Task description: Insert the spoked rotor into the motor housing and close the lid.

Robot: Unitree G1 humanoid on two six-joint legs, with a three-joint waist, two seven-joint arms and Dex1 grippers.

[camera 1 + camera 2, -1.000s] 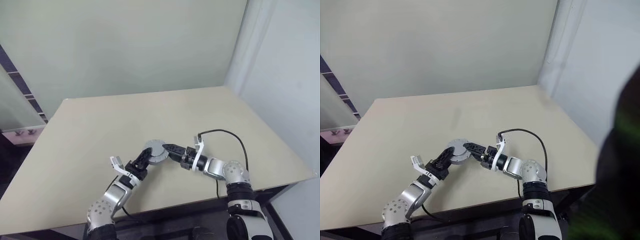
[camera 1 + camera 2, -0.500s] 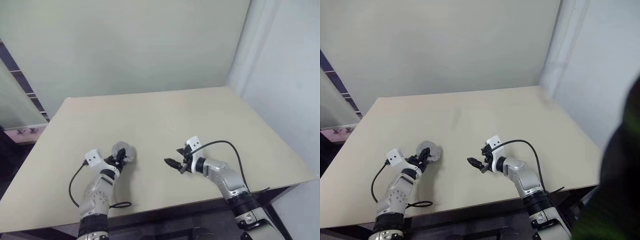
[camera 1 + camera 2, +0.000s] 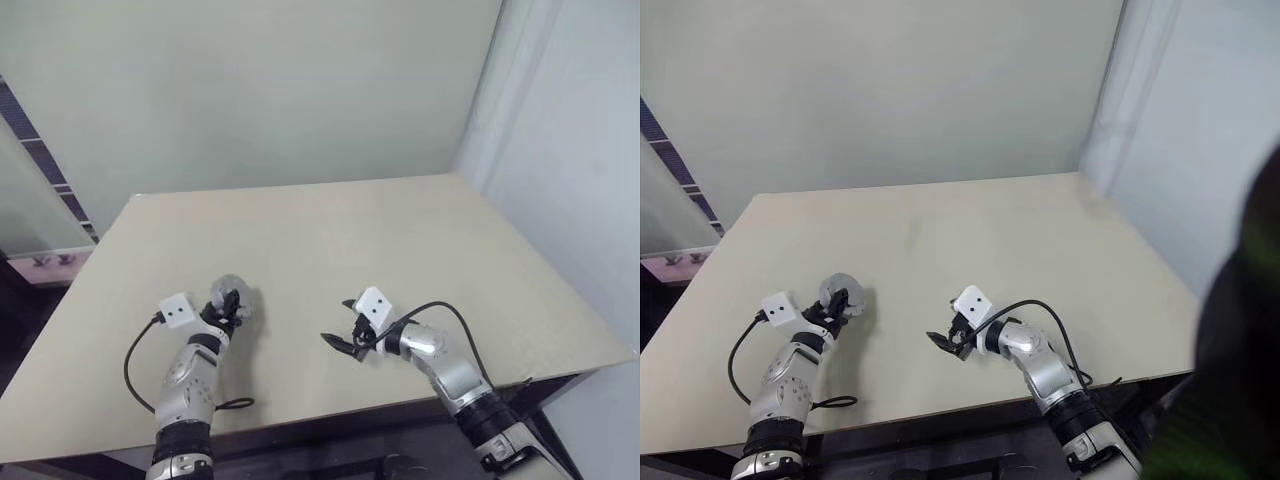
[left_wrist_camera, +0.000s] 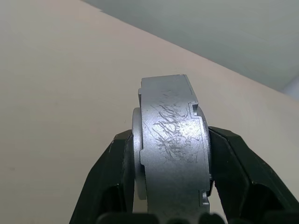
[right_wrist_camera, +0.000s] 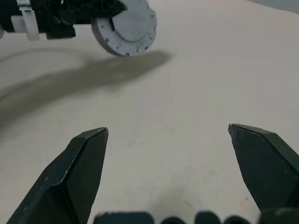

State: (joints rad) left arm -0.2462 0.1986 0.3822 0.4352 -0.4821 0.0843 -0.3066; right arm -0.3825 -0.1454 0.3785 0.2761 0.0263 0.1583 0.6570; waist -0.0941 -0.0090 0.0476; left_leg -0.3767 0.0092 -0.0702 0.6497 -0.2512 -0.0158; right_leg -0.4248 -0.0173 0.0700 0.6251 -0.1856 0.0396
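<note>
**Closed motor unit in my left grip, right fingers spread and empty**

My left gripper (image 3: 231,303) is clamped on the motor housing (image 4: 173,154), which I hold on edge, above the table (image 3: 400,240) near its left front part. In my left wrist view its scratched grey rim sits between my two black fingers (image 4: 110,182), touching both. The lid (image 5: 125,28) faces my other hand as a flat grey disc with small holes around its edge. The spoked rotor is hidden; I cannot tell whether it sits inside. To the right of the housing, well apart from it, my right gripper (image 3: 343,340) points toward it, fingers (image 5: 77,175) spread wide with only bare table between them
</note>
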